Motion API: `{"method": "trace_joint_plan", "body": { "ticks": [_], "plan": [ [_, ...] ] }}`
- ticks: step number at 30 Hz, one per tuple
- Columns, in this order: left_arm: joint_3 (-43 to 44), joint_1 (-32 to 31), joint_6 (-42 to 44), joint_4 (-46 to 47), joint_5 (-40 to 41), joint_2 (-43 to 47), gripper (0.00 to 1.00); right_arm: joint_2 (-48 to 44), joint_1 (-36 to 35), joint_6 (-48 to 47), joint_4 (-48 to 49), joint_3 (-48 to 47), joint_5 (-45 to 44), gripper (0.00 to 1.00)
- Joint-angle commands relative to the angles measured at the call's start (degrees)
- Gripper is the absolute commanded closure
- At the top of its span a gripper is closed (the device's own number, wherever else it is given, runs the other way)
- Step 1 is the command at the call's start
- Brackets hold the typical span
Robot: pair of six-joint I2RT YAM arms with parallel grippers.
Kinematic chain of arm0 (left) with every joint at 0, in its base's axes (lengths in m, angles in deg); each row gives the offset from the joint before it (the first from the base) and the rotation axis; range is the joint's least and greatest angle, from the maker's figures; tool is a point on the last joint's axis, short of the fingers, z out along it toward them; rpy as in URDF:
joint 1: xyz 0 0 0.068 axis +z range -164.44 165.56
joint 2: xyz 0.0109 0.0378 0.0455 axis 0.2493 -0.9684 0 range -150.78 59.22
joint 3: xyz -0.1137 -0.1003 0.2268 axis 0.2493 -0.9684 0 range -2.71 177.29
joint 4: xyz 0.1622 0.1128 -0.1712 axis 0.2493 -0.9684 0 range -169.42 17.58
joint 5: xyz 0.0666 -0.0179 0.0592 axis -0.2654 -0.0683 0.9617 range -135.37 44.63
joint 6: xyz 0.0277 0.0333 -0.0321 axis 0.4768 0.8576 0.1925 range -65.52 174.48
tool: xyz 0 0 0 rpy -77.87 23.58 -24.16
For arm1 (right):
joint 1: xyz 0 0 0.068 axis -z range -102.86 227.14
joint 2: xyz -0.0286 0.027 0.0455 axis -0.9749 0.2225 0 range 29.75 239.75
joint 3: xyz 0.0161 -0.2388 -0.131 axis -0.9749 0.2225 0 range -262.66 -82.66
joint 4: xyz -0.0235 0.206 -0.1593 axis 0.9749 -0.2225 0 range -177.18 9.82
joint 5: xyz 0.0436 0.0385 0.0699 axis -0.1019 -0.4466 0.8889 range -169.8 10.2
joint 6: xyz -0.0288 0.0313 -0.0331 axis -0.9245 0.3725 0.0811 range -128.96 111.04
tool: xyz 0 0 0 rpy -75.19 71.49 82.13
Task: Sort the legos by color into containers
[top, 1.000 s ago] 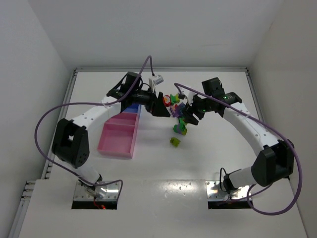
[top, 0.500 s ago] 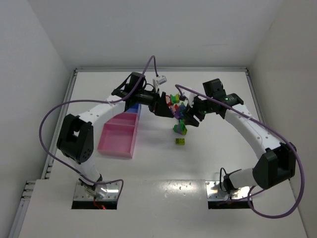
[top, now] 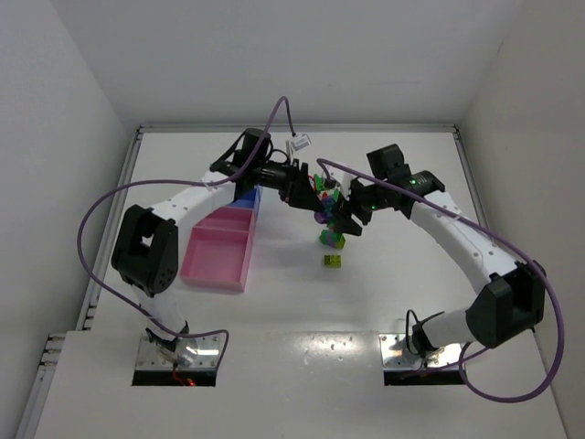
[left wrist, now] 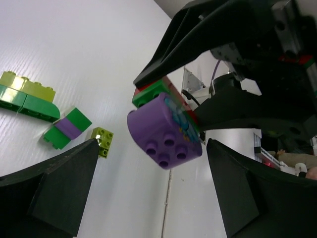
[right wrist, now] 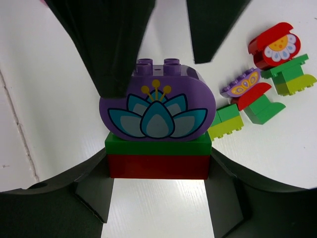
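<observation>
The right tool (right wrist: 158,171) is clenched on a stack (right wrist: 157,129) of three legos: its fingers press the sides of the red brick (right wrist: 157,167) at the bottom, with a green brick (right wrist: 157,146) on that and a rounded purple brick (right wrist: 157,106) bearing a flower print on top. The stack is off the counter (top: 393,293), tipped sideways so its purple end faces the left tool (left wrist: 151,148). That tool is released, its jaws spread wide on either side of the purple brick; I cannot tell if either finger touches it.

Loose legos lie below and beside the stack: a small lime brick (top: 334,261) alone, a green and purple piece (top: 331,239) just behind it, and a mixed pile (top: 322,187) under the tools. The pink tray (top: 219,251) and the blue tray (top: 242,196) behind it sit to the left, near the pile.

The counter is white, and plain white walls (top: 55,110) close it in on three sides.
</observation>
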Motion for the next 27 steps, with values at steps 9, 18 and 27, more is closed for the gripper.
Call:
{"method": "trace_joint_plan", "body": {
  "ticks": [9, 18, 27],
  "plan": [
    [2.04, -1.49, -3.05, 5.47, -2.77, -1.30, 0.29, 1.80, -2.44, -0.97, 1.33, -3.34, -0.31, 0.65],
    [-0.87, -1.50, -4.19, 6.71, -2.77, -1.30, 0.69, 1.28, -2.44, -0.35, 3.70, -4.40, -6.46, 0.69],
    [-7.10, 2.53, -1.20, 6.36, 1.27, 6.96, 1.00, -4.00, -2.44, -2.37, 7.22, 4.03, -14.28, 0.77]
  ]
}}
